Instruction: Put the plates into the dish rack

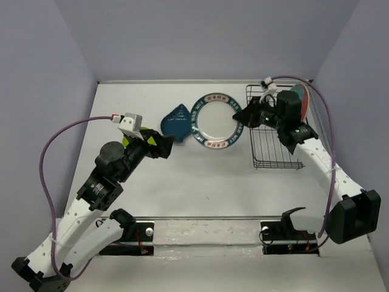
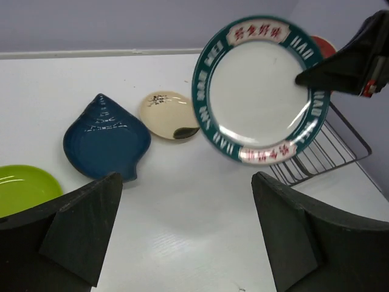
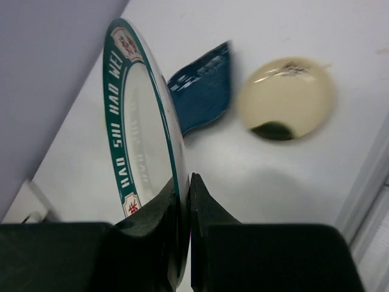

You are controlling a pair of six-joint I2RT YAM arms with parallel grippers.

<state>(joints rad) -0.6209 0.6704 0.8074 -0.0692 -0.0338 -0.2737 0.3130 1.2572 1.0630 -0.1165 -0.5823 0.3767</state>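
The right gripper [image 3: 185, 188] was clamped on the rim of the patterned-rim plate [image 1: 214, 120], holding it tilted on edge above the table, probably to slot it between the tines of the dish rack [image 1: 275, 152] just beside; the left gripper [image 1: 167, 146] stood wide apart, empty.

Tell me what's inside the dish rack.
One red-and-teal plate stands at the far end of the dish rack; the right arm covers most of it. The near slots show bare wire.
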